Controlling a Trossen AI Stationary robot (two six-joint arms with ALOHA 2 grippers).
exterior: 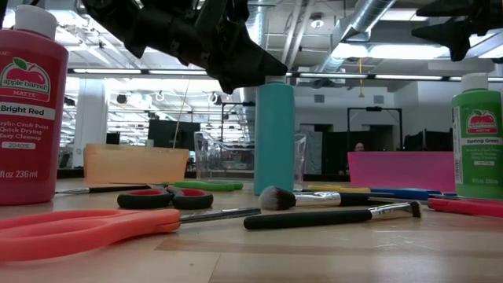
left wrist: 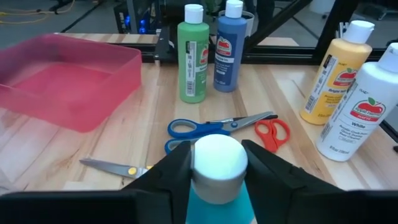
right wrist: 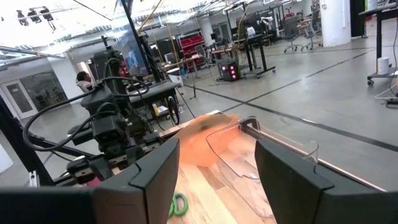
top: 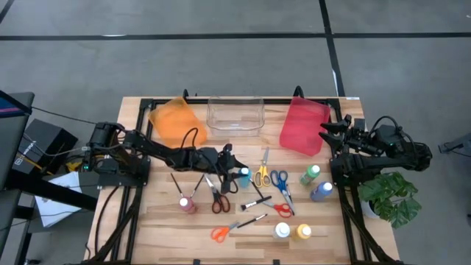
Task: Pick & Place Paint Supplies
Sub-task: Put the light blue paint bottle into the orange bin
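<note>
A teal paint bottle (top: 243, 177) with a white cap stands upright on its base near the table's middle, also seen in the low view (exterior: 274, 137). My left gripper (top: 235, 174) reaches to it from the table's left and is shut on its top. My right gripper (top: 327, 133) hangs open over the table's right edge, beside the red bin, with nothing between its fingers (right wrist: 155, 174). Around the teal bottle lie yellow scissors (top: 262, 175), blue scissors (left wrist: 211, 127) and thin brushes (top: 255, 202). My left gripper pinches the teal bottle's white cap (left wrist: 202, 162) between its two fingers, one on each side. The fingers come nearly level from the table's left, slanting a little down. The bottle stands upright with its base on the table.
Orange (top: 175, 120), clear (top: 235, 115) and red (top: 303, 125) bins line the far edge. Green (top: 310, 174), blue (top: 321, 191), white (top: 282, 231), yellow (top: 303, 232) and pink (top: 187, 204) bottles stand around. Red (top: 283, 210) and orange (top: 219, 234) scissors lie toward the near edge.
</note>
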